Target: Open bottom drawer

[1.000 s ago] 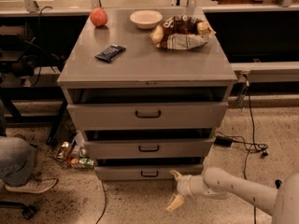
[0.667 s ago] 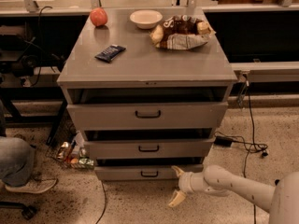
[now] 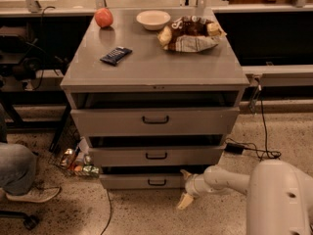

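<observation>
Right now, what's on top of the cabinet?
An apple, bowl, chip bag and dark packet; anything under the bag is hidden. Gripper is beside the bottom drawer.

Cream jaws hang over speckled floor (image 3: 142, 214); just left of them the bottom drawer (image 3: 122, 182) is grey, its handle (image 3: 157, 182) black; far above, a red apple (image 3: 103, 17), white bowl (image 3: 153, 19).

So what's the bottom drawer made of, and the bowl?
The bottom drawer looks like painted metal: flat, matte grey front, dark bar handle. The bowl seems ceramic or plastic, smooth and cream; can't tell which. The gripper, open, hangs low by the drawer's right end.
</observation>
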